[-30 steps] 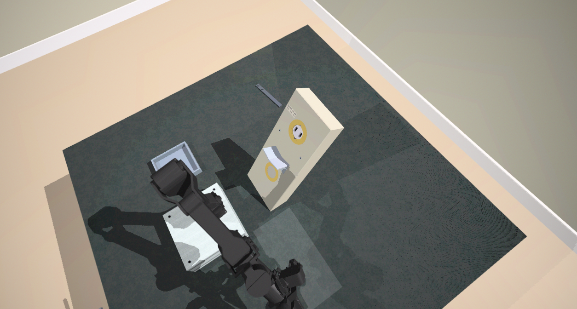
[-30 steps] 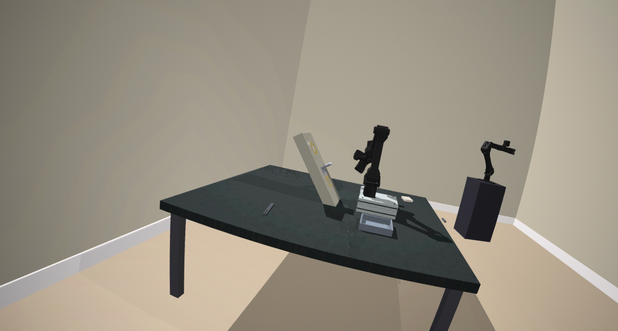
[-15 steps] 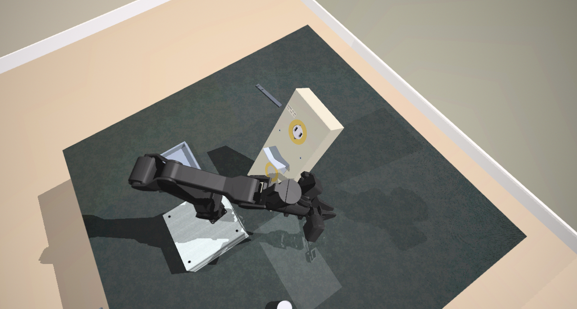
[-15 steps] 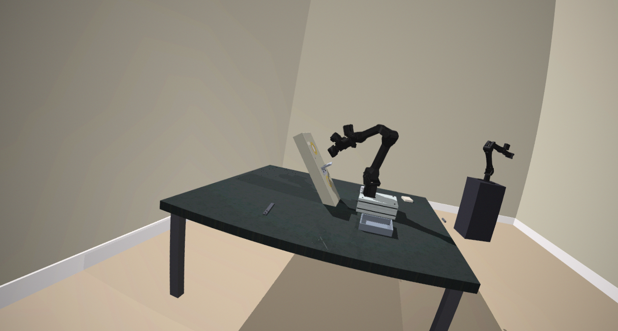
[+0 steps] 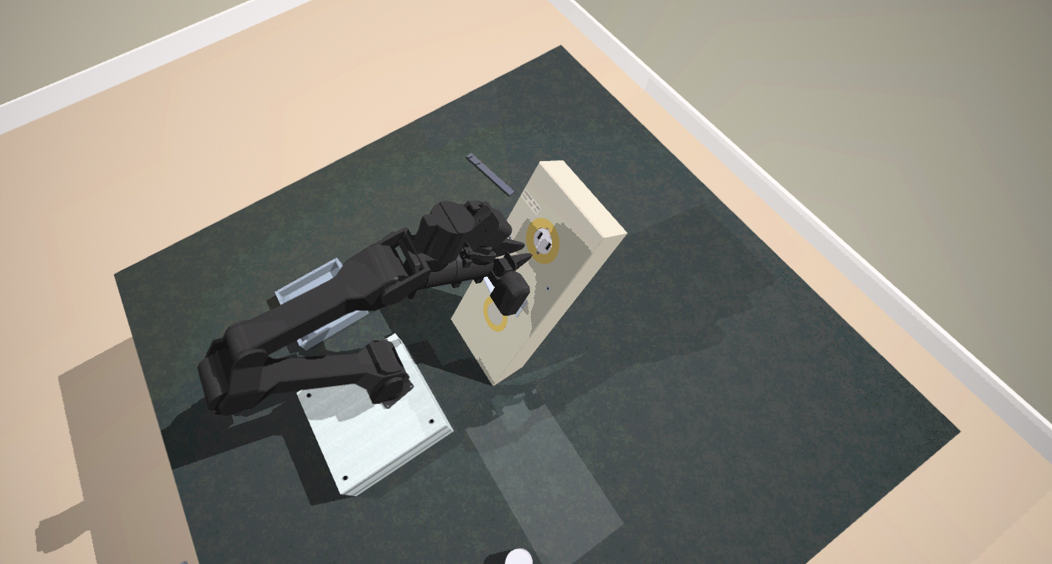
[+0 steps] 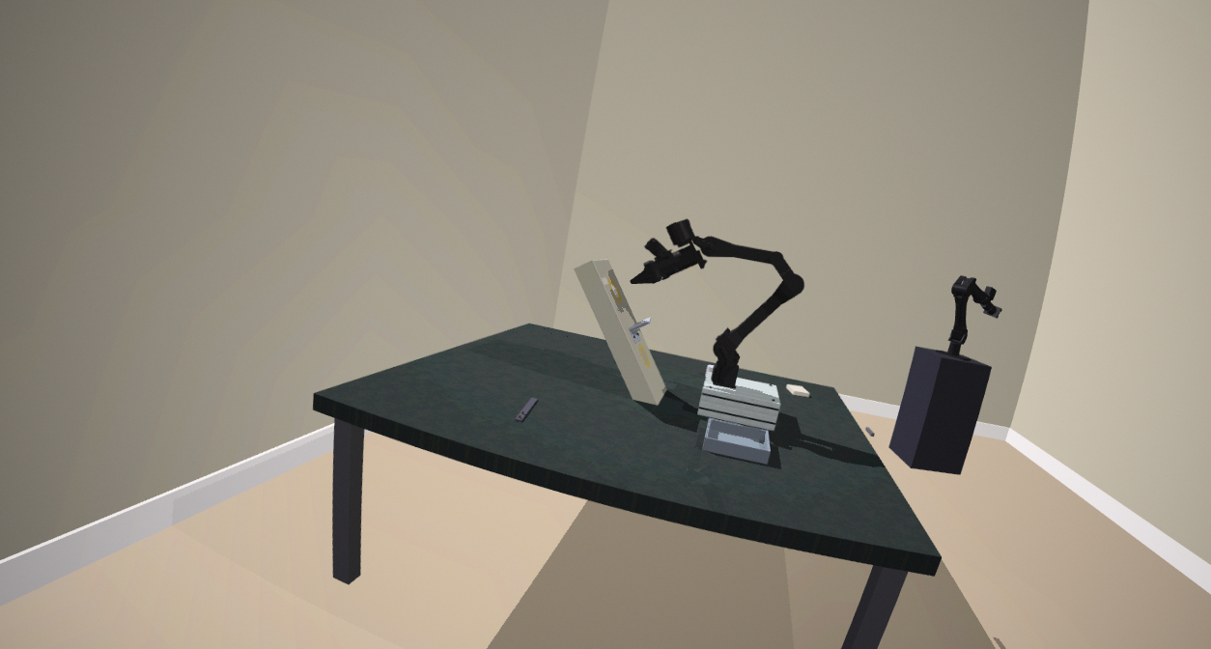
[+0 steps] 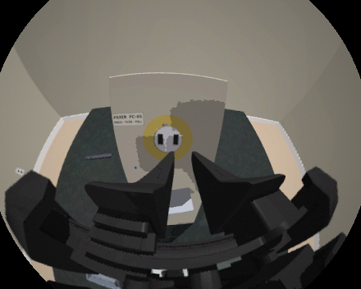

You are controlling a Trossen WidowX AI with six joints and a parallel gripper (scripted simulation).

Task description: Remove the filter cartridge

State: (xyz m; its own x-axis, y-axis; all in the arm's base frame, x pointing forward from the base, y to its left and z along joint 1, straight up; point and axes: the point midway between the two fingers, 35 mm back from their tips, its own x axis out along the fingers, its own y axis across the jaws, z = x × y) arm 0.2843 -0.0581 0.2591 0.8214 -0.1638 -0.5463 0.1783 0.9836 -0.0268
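Observation:
The round filter cartridge [image 5: 544,240] [image 7: 167,139] sits in the upper yellow ring of the tilted cream service panel [image 5: 478,347] [image 6: 622,339] [image 7: 153,90]. Its two dark slots stand side by side in the wrist view. My gripper [image 5: 527,250] [image 6: 633,282] [image 7: 183,154] is open by a narrow gap, with nothing between the fingertips. It faces the panel, its tips short of the face. In the wrist view the tips appear just below the cartridge and a little to its right. The blue-grey tray [image 6: 735,451] shows no cartridge; the arm hides part of it in the top view.
A pale angled flap [image 6: 641,324] [image 7: 181,206] sticks out of the panel below the cartridge, above a lower yellow ring [image 5: 498,327]. A grey bar [image 5: 489,174] [image 6: 526,409] [image 7: 98,157] lies beside the panel. A white cylinder [image 5: 518,556] stands at the bottom of the top view.

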